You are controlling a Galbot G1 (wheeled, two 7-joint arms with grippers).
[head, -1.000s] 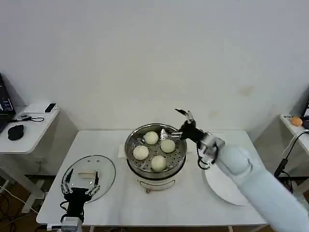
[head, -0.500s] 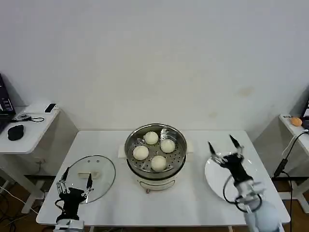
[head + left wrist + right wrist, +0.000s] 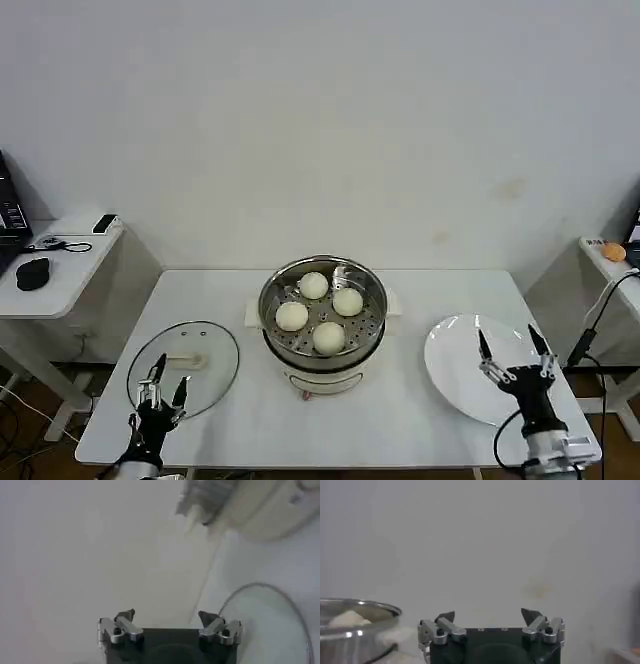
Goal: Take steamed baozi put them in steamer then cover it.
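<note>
Baozi (image 3: 328, 336), four, sat in the steamer (image 3: 322, 352); its cover (image 3: 183, 367) lay beside the left gripper (image 3: 160, 385). Both it and the right gripper (image 3: 513, 349) had jaws apart.

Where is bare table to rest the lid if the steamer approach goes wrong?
Bare table lies between the cover and steamer, and between steamer and white plate. The front edge is crowded: left gripper over the cover, right gripper over the plate.
</note>
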